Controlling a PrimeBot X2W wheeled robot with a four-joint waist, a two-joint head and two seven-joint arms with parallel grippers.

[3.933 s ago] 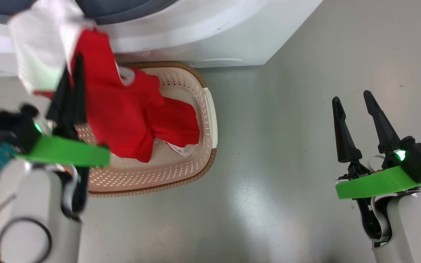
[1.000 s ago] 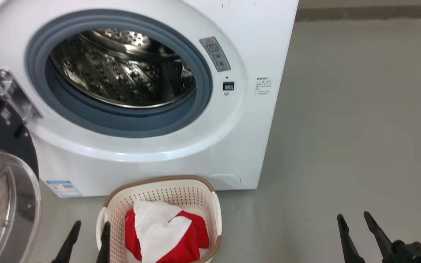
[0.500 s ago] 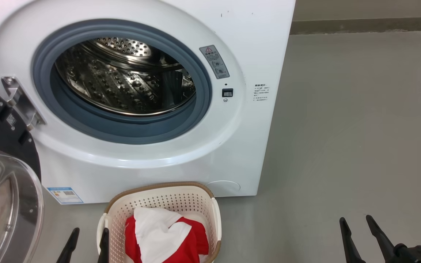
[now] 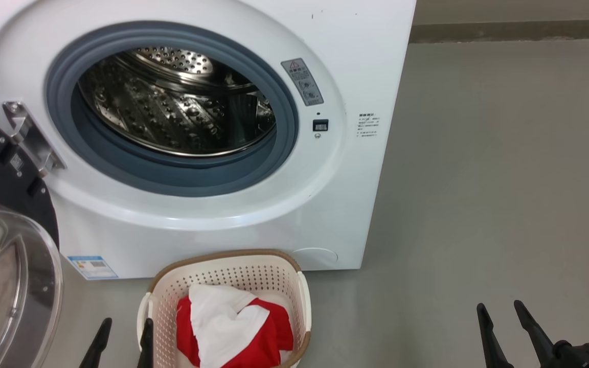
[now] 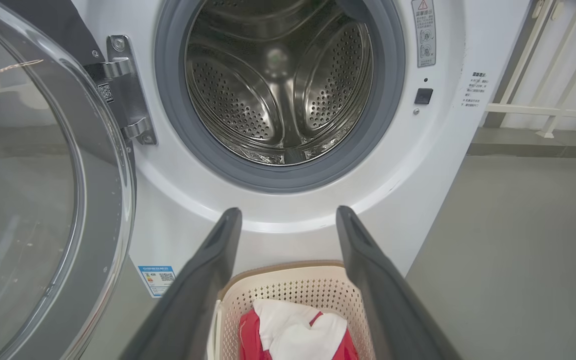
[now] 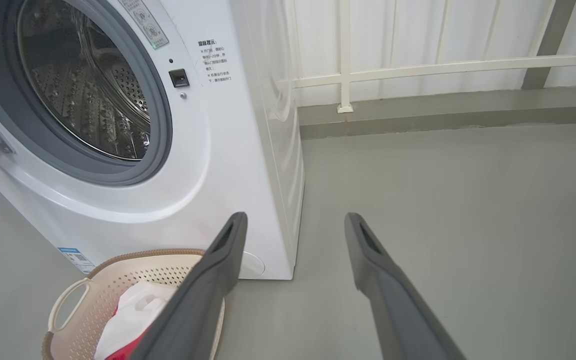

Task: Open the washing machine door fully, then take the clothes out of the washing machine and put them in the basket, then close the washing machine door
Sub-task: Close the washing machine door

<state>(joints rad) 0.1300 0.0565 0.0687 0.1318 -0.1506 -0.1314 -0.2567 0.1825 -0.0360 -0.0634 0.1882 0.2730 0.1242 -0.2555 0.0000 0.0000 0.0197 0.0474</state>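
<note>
Clothes [image 4: 233, 327] in basket [image 4: 223, 261] just beside left hand [image 4: 127, 323]

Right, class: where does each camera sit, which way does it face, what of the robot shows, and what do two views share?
Head view: on the head, facing forward and down at the washing machine and basket; left claw and right claw at bottom.
Left wrist view: on the left wrist, facing straight into the drum; its own open fingers.
Right wrist view: on the right wrist, facing the machine's front corner and floor; its own open fingers.
Shared: all show clothes in the basket.
</note>
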